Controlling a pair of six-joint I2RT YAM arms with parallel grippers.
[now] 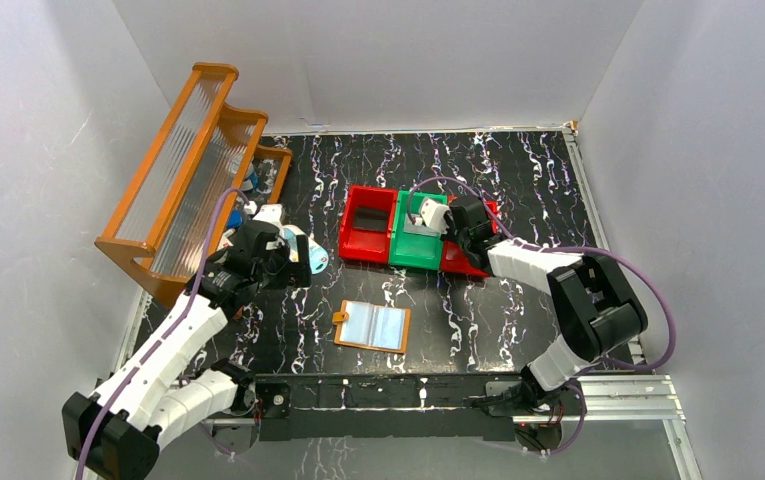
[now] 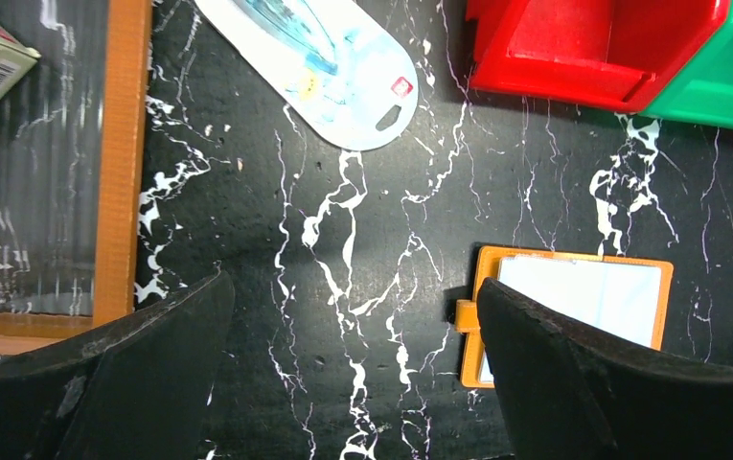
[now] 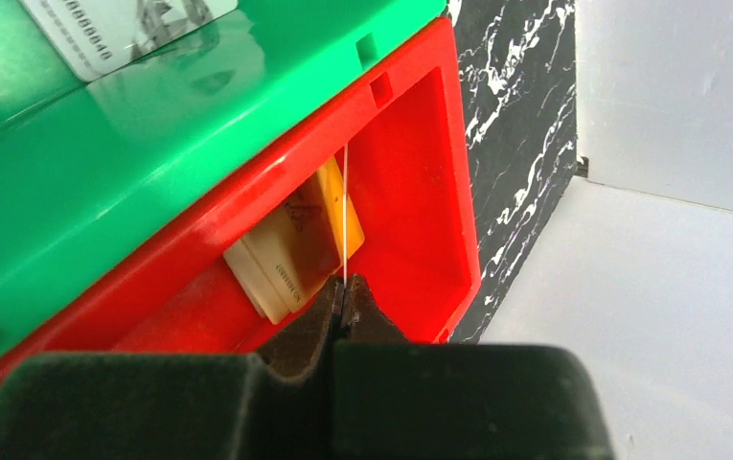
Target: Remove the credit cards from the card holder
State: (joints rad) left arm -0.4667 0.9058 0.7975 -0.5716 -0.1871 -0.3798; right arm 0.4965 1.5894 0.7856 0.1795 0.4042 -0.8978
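Observation:
The orange card holder (image 1: 373,326) lies flat on the black marbled table, near the middle front, tab to the left. No credit card shows in its window. In the left wrist view the holder (image 2: 489,316) lies partly under my right-hand finger (image 2: 583,374). My left gripper (image 2: 353,297) is open and empty above bare table, left of the holder. My right gripper (image 3: 344,287) is shut on a thin white card (image 3: 345,211), seen edge-on, held over the right red bin (image 3: 420,192). Cards (image 3: 290,249) lie in that bin.
Red and green bins (image 1: 373,238) stand at mid table; another card (image 3: 123,29) lies in the green one. A pale blue-and-white oval item (image 2: 338,72) lies by my left gripper. An orange wooden rack (image 1: 188,170) stands at the left. White walls enclose the table.

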